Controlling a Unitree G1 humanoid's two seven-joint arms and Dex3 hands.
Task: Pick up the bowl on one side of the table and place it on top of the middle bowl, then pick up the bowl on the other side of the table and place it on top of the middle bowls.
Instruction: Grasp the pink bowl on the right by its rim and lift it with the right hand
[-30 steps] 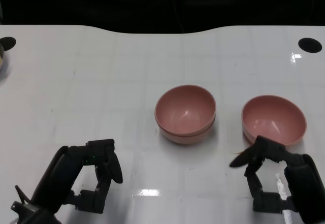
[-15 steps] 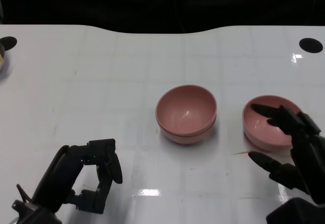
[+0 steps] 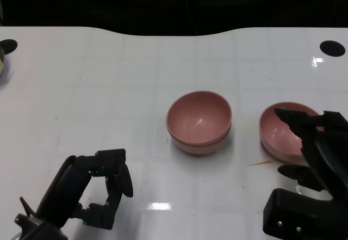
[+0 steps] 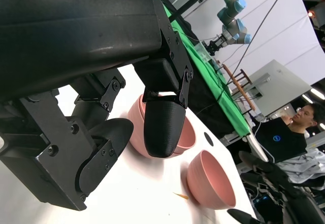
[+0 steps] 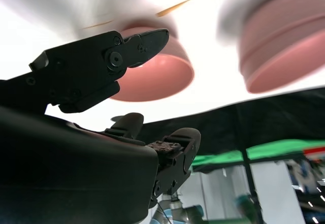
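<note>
Right hand [image 3: 307, 147]: I see fingers spread, holding nothing, over the right bowl [image 3: 283, 134] near the surface's [image 3: 109, 87] right edge.
Left hand [image 3: 103, 188]: fingers curled, empty.
Middle bowls [image 3: 199, 121]: stacked, centre.

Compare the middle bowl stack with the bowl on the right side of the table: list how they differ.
The middle bowl stack shows a doubled rim, one bowl nested in another; the right bowl is single. The stack stands alone with no hand near it, while the right hand reaches over the right bowl, fingers spread above its rim and partly hiding it. Both are pink, upright and rest on the white table.
</note>
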